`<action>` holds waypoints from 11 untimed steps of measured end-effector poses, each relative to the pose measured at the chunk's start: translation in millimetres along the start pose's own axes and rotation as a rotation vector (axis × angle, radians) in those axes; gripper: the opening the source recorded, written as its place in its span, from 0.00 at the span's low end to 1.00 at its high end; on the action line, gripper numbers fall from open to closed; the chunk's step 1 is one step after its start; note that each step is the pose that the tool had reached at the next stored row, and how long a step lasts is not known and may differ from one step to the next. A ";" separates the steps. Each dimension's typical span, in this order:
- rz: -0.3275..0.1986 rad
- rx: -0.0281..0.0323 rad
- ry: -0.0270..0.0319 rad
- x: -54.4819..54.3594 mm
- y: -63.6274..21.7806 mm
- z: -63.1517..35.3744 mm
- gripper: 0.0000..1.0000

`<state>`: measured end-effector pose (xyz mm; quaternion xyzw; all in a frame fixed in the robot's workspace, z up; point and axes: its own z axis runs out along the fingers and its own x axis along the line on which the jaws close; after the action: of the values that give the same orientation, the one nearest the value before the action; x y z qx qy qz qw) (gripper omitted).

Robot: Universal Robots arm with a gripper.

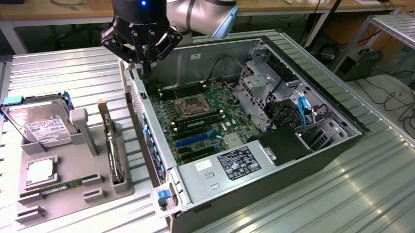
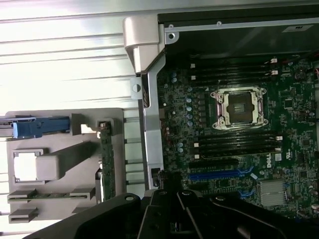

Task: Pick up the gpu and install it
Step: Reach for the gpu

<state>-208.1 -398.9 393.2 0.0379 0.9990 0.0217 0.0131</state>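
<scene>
Over the wall of the open black computer case [image 1: 337, 150], the robot's black fingers [image 1: 144, 60] were closed on nothing. The gpu [image 1: 114, 150], a slim black card, stood on edge in the grey holder tray [image 1: 91, 167] on the ribbed metal worktop [image 1: 65, 73], well apart. Probably light, stiff and fragile, it looked best pinched along its exposed top edge.

Arm [image 1: 202, 14] hangs overhead — gripper [image 1: 146, 65] pointed straight down, jaws closed together
</scene>
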 end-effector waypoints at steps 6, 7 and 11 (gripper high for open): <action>0.000 -0.0001 0.0000 1.7 -0.1 0.0 0.11; 0.000 0.0000 0.0000 2.0 -0.2 0.0 0.11; 0.000 -0.0001 0.0000 2.8 -0.2 0.0 0.11</action>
<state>-210.9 -398.9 393.2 0.0379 0.9990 0.0217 0.0131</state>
